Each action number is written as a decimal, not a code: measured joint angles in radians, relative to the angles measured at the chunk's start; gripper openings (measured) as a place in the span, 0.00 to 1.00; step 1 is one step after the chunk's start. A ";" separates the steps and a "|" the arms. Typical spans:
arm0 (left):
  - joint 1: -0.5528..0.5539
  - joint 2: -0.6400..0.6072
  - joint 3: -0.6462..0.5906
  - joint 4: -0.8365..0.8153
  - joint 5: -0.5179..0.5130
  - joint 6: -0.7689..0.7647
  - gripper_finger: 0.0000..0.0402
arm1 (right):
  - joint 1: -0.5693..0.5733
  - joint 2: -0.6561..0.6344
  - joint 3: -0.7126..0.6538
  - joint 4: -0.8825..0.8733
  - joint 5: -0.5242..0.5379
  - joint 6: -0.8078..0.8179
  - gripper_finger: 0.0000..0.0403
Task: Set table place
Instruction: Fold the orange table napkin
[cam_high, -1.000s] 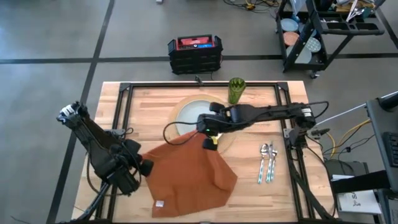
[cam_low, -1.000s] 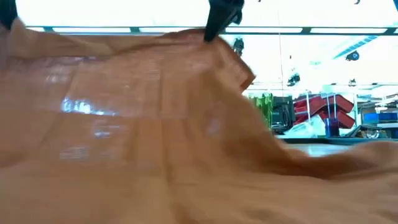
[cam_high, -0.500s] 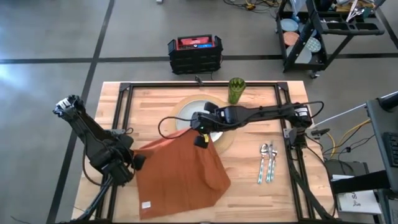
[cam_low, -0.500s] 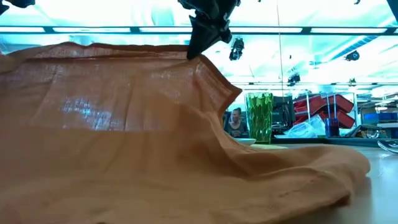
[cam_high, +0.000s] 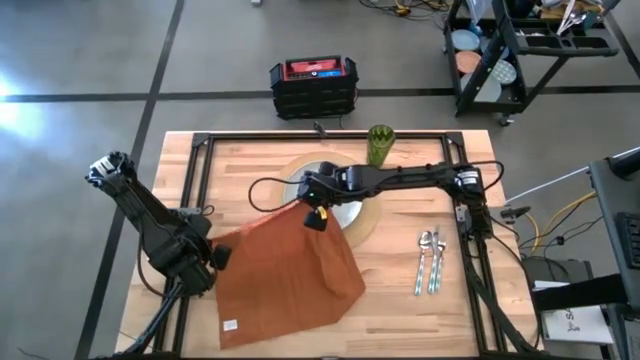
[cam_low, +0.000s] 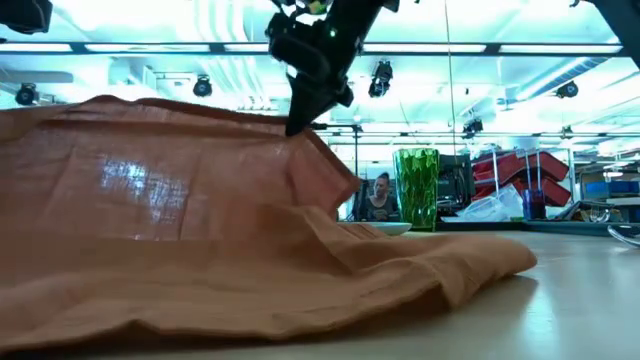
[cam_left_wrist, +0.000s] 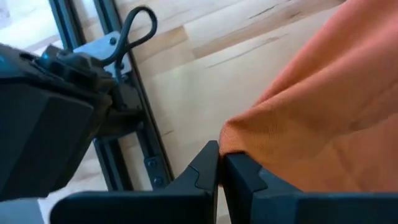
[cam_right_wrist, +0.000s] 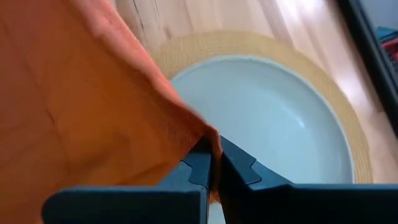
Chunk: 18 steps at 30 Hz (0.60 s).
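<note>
Overhead, seen stretched between two dark arms: orange napkin (cam_high: 285, 270), spread across the front-left part of the light-wood table (cam_high: 400, 300). Left gripper (cam_high: 213, 257) clamped on one corner of the cloth near the table's left edge, fingers (cam_left_wrist: 205, 171) pressed together on the fabric in the left wrist view. Right gripper (cam_high: 315, 218) pinched on the opposite corner, held raised at the near-left edge of the pale plate (cam_high: 340, 200), fingertips (cam_right_wrist: 202, 163) closed on the cloth in the right wrist view. Plate resting on the round tan placemat (cam_high: 365, 228) toward the table's middle, both partly covered by the right arm. Green cup (cam_high: 379, 145) upright just beyond the placemat, close to the far edge. Silver cutlery (cam_high: 429, 262) lying together to the right of the placemat, well apart from the napkin. From table height, napkin draped down from the raised right gripper (cam_low: 298, 122) in loose folds onto the tabletop, green cup (cam_low: 415, 188) visible behind it. Off the table, on the floor past its far edge: black crate with red top (cam_high: 314, 85); wheeled cart (cam_high: 530, 50) at upper right.
</note>
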 joint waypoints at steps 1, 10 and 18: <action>-0.001 0.001 0.002 -0.001 0.001 -0.001 0.00 | 0.004 0.002 0.000 -0.008 0.000 0.005 0.00; 0.039 -0.009 -0.025 -0.001 -0.018 -0.002 0.00 | -0.015 -0.024 0.001 0.008 0.099 -0.059 0.00; 0.043 -0.004 0.027 -0.002 0.002 0.019 0.00 | 0.000 -0.043 0.001 -0.100 -0.116 0.031 0.00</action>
